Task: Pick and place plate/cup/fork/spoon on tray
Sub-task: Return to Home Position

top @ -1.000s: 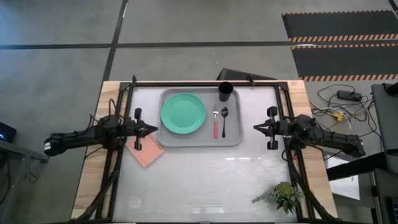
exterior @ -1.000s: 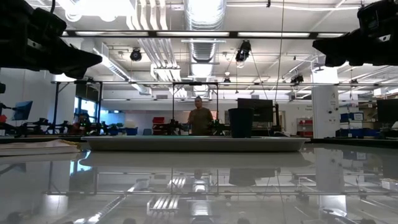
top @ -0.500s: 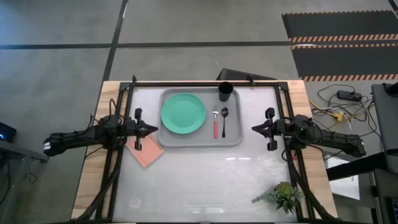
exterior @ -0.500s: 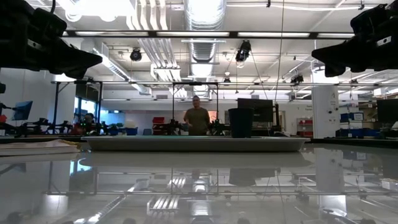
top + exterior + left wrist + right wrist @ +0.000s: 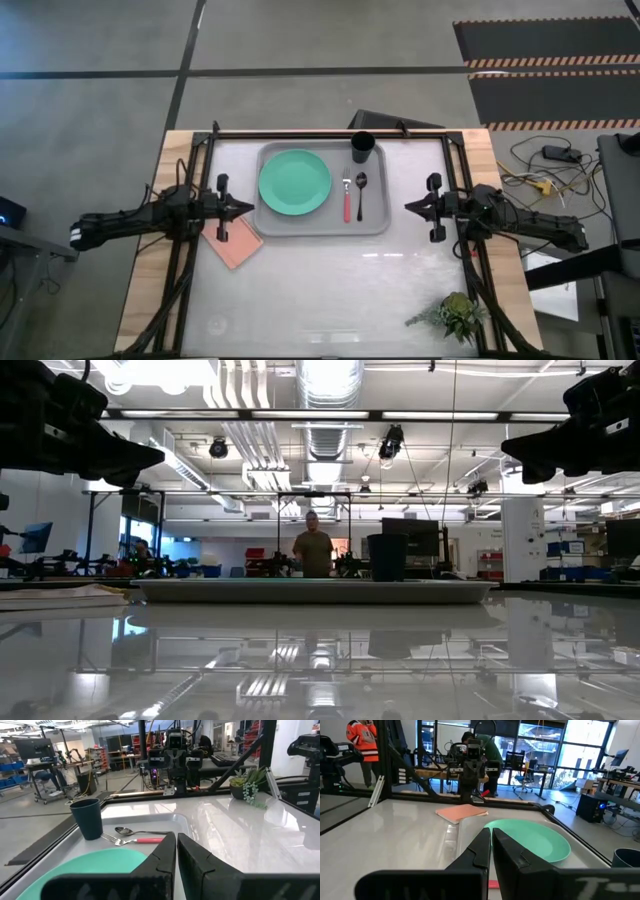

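Note:
The light grey tray [image 5: 272, 222] lies at the table's far middle. On it rest the mint-green plate [image 5: 294, 181], the black cup [image 5: 362, 147] standing upright in the far right corner, the pink-handled fork [image 5: 347, 201] and the dark spoon [image 5: 360, 194] side by side. They also show in the left wrist view: the cup [image 5: 86, 818], the fork [image 5: 131, 840], the spoon [image 5: 136, 831]. My left gripper [image 5: 248, 208] is shut, held above the table left of the tray. My right gripper [image 5: 408, 207] is shut, held above the table right of the tray.
A salmon-pink square pad [image 5: 233, 243] lies on the table at the tray's near left corner. A small green plant [image 5: 455, 315] sits at the near right. A black frame rail [image 5: 330, 133] runs along the far edge. A person [image 5: 313, 550] stands in the room beyond.
My right gripper has dipped slightly and turned a little in place. The person beyond the table has stepped a little to the side.

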